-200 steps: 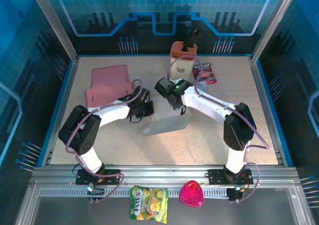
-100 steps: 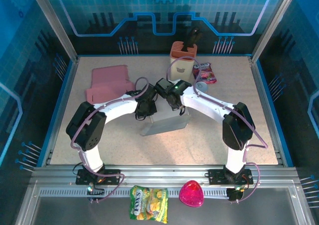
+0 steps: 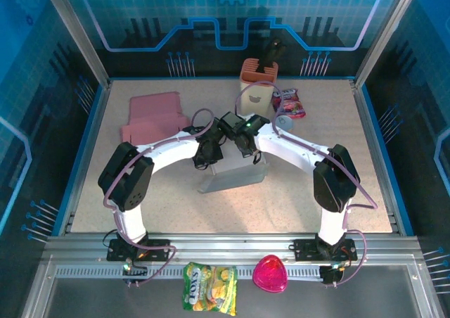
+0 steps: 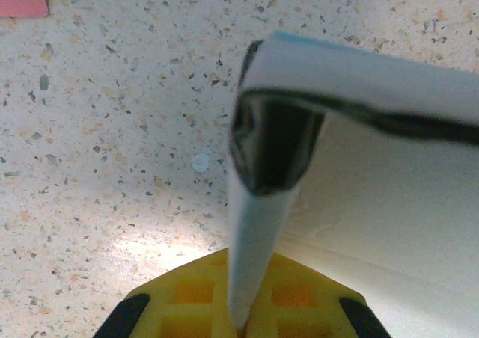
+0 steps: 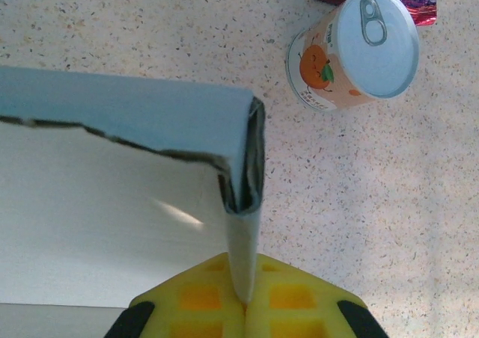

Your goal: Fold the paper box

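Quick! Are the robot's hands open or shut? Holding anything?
The left gripper is shut, pinching a flap of the paper box.
The right gripper is shut too, pinching another flap.

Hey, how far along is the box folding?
Done: the box has two corners creased upright. In hand: left gripper and right gripper each pinch a wall there, shut. Left: the near part looks flat, unfolded.

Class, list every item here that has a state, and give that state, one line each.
paper box: partly folded, walls raised at gripped corners
left gripper: shut on a box wall
right gripper: shut on a box wall
can: upright, unopened
pink sheets: lying flat
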Controlling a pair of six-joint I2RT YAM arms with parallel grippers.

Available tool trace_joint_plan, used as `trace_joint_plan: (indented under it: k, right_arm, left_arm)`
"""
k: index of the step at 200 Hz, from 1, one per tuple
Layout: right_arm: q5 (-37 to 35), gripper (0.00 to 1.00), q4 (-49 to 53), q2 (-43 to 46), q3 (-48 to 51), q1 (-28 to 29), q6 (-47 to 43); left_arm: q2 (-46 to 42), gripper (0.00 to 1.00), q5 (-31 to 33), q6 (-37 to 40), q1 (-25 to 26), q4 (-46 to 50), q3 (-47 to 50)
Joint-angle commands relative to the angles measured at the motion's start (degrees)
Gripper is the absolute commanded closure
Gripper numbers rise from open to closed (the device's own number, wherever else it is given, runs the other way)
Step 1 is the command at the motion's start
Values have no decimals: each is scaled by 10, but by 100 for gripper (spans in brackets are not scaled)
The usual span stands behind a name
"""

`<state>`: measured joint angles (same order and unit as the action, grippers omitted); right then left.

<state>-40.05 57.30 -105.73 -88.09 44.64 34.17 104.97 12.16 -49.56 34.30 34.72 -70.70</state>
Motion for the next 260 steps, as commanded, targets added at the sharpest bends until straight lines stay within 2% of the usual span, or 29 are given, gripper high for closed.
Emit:
trace_joint_plan:
  k: [1, 21, 32, 53, 102, 131, 157, 173, 205, 260]
  right_arm:
    - [-2, 100, -2, 10, 8, 12, 12]
    - [-2, 100, -1, 11, 10, 12, 11]
    - [-2, 100, 0, 11, 11, 12, 12]
    - [-3, 100, 1, 13, 13, 12, 13]
    - [-5, 100, 5, 12, 11, 12, 13]
    - [-4, 100, 5, 15, 13, 13, 15]
    - [-6, 100, 7, 15, 13, 15, 18]
    - [-6, 100, 7, 17, 13, 16, 19]
    - [-8, 100, 7, 15, 12, 22, 19]
    - [-8, 100, 2, 11, 8, 26, 18]
  left_arm:
    - [21, 100, 14, 12, 2, 49, 9]
    - [1, 100, 9, 32, 2, 20, 20]
    - [-16, 89, 9, 40, 2, 2, 31]
    - [-42, 79, 3, 48, -3, -24, 49]
    - [-76, 73, -25, 64, -23, -73, 86]
    - [-76, 76, -27, 68, -29, -83, 96]
    - [-65, 94, -17, 61, -30, -72, 91]
    - [-53, 100, 0, 50, -29, -39, 77]
    - [-23, 100, 47, 28, -14, 51, 28]
    - [17, 100, 44, -21, -3, 101, -9]
